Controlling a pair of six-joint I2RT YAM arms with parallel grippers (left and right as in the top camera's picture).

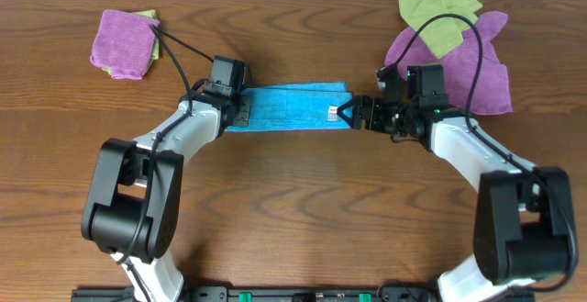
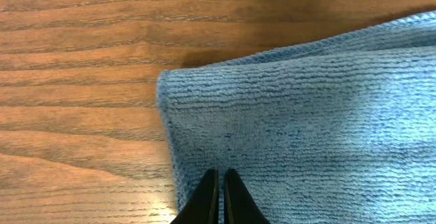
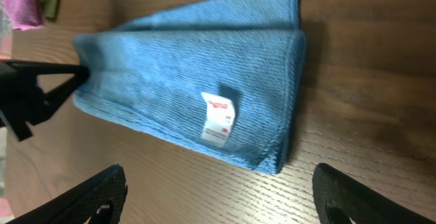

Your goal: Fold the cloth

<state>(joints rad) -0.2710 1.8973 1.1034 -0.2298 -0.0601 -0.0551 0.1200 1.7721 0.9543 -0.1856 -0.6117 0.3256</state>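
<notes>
Folded into a long, narrow strip, the cloth (image 1: 289, 106) lies flat at mid-table, running left to right between the two arms. It is bright sky-blue with a fine ribbed pile. At its right end the layers do not quite match, so a back layer shows beyond the top one. A small white tag (image 3: 218, 120) with red print lies on top near that end.

The left gripper (image 2: 219, 183) has its fingers pressed together, tips over the cloth's left end just inside the edge. I cannot tell whether any fabric is caught between them. The right gripper (image 1: 345, 113) stands spread wide just beside the right end, holding nothing.

Well apart, purple cloths (image 1: 122, 43) and yellow-green cloths (image 1: 438, 10) sit at the far corners of the wooden table (image 1: 293, 210).
</notes>
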